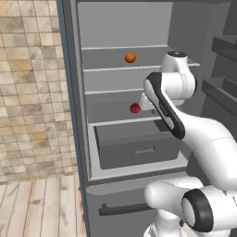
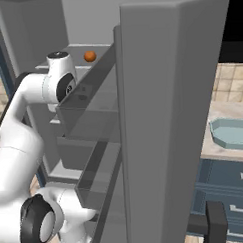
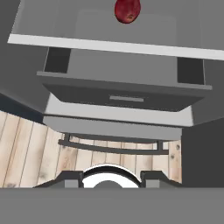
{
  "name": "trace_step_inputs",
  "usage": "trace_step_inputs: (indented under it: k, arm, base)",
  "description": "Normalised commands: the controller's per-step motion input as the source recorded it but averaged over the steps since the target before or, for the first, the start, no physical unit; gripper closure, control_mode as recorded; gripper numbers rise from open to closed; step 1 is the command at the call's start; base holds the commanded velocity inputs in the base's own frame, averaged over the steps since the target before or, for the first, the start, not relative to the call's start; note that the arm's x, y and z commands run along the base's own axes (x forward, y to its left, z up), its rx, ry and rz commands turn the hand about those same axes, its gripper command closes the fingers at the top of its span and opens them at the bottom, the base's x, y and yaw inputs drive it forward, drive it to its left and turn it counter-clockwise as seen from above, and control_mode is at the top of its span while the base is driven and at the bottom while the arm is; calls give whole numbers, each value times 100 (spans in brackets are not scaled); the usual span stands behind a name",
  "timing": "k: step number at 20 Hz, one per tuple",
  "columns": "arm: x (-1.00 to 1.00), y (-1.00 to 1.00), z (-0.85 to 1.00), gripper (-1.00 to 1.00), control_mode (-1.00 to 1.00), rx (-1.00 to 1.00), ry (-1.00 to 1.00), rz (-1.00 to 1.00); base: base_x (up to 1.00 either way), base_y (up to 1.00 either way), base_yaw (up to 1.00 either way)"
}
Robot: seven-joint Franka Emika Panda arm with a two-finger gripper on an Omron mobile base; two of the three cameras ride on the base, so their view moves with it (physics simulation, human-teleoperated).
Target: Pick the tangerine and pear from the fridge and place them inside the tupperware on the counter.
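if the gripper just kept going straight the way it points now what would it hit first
Judging by the hand view, it points down at the grey fridge drawer below the shelf holding the small dark red pear, so probably the drawer front or the ledge beneath it. Depth is unclear.

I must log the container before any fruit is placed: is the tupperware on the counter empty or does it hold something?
Empty, as far as it shows: the right base view shows the tupperware with a bare pale inside, though its right part is cut off.

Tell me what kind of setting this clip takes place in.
A simulated home kitchen, most likely: an open fridge with shelves holding a tangerine and a pear, beside a speckled stone counter over blue drawers, with tiled walls.
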Motion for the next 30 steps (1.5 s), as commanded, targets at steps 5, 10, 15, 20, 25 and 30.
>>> trace_step_inputs:
  k: [5,10,15,20,25,30]
  arm:
    - [-15,0,-2,-100,-100,0,-1,0]
    - [-18,12,0,-100,-100,-3,-7,0]
    - [-4,2,41,-100,-100,0,-17,0]
    - [-3,-2,63,-100,-100,5,-19,0]
    - [-1,0,62,-100,-100,9,-22,0]
    - [0,0,55,-100,-100,7,-25,0]
  base:
    - [0,0,0]
    - [0,0,0]
    - [0,0,0]
    - [0,0,0]
    - [0,0,0]
    - [0,0,0]
